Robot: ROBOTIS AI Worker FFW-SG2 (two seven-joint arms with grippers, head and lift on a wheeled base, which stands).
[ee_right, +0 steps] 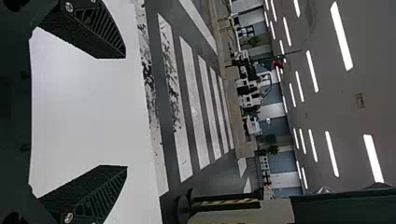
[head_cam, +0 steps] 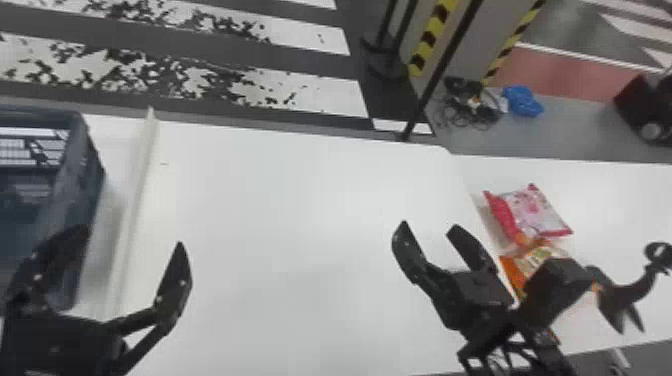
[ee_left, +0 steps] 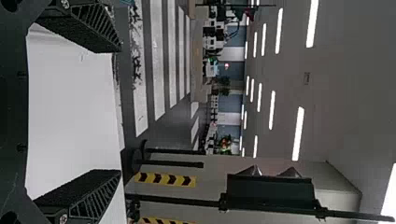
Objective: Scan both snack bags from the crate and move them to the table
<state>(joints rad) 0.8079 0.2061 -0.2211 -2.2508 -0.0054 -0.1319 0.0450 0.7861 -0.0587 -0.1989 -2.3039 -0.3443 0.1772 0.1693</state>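
Two snack bags lie on a white table [head_cam: 310,200] at the right of the head view, past the edge of the table's raised middle-looking panel. Printed artwork covers the red-and-pink plastic bag [head_cam: 534,212] and the orange plastic bag [head_cam: 517,267], with any finer lettering too small to tell. The red-and-pink bag lies flat, turned askew to the table — its red band along the left side, its slightly longer axis seeming to run from far left to near right. Its near edge meets the far end of the orange bag, which is partly hidden behind black parts of the right arm [head_cam: 485,305]; the long axis of that second bag cannot be told.

The black left end effector [head_cam: 131,237] is open at lower left, near a blue-grey plastic crate [head_cam: 90,175], its two fingers spread wide. The black right end effector [head_cam: 429,224] is open too — its fingers parted over the table, left of the bags. Both wrist views show white tabletop between the spread fingers. A narrow white raised strip [head_cam: 132,210] runs along the table beside the crate. At far right stands a black curved device [head_cam: 620,297] with a ring-shaped end, while a crumpled blue bag [head_cam: 522,101] lies on the floor beyond.
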